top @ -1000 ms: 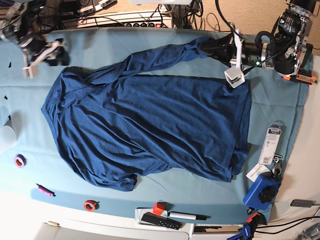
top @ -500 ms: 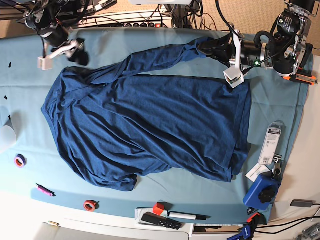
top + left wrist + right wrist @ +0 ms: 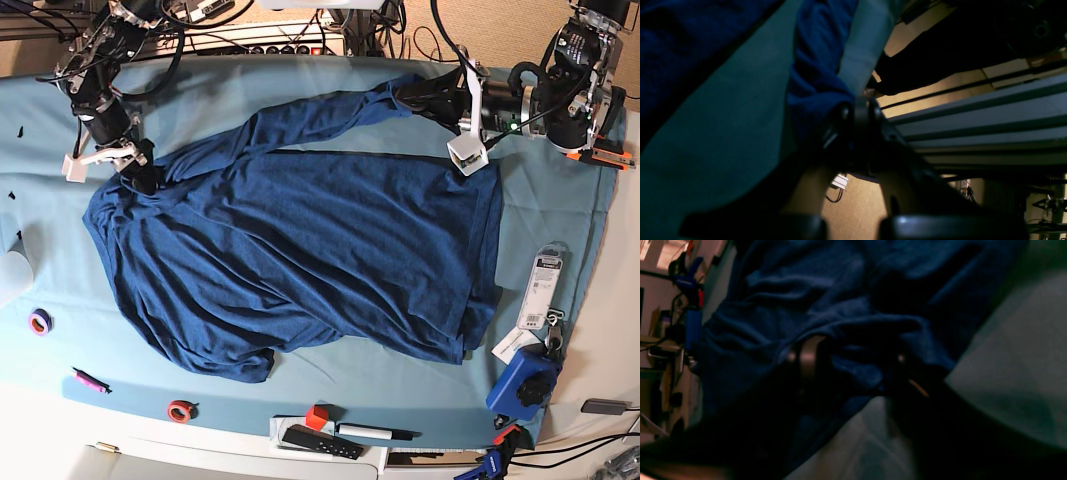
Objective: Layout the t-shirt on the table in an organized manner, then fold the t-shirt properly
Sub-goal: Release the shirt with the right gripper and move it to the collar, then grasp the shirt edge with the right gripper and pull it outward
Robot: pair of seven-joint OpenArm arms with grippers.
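Arms reach in from the table's (image 3: pixel 300 75) far edge. The left gripper (image 3: pixel 408 96) is clamped on a sleeve of the t-shirt (image 3: pixel 300 250), which lies spread and rumpled across the teal cloth. The right gripper (image 3: pixel 140 175) comes down at the shirt's opposite corner, jaws parted astride a fold. Tape rolls (image 3: pixel 40 322) and a marker (image 3: pixel 372 432) lie along the near edge.

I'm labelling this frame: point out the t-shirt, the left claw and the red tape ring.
t-shirt (image 3: pixel 300 250), base view, middle of the body.
left claw (image 3: pixel 408 95), base view, fingertips at the fabric.
red tape ring (image 3: pixel 180 410), base view, its rim.
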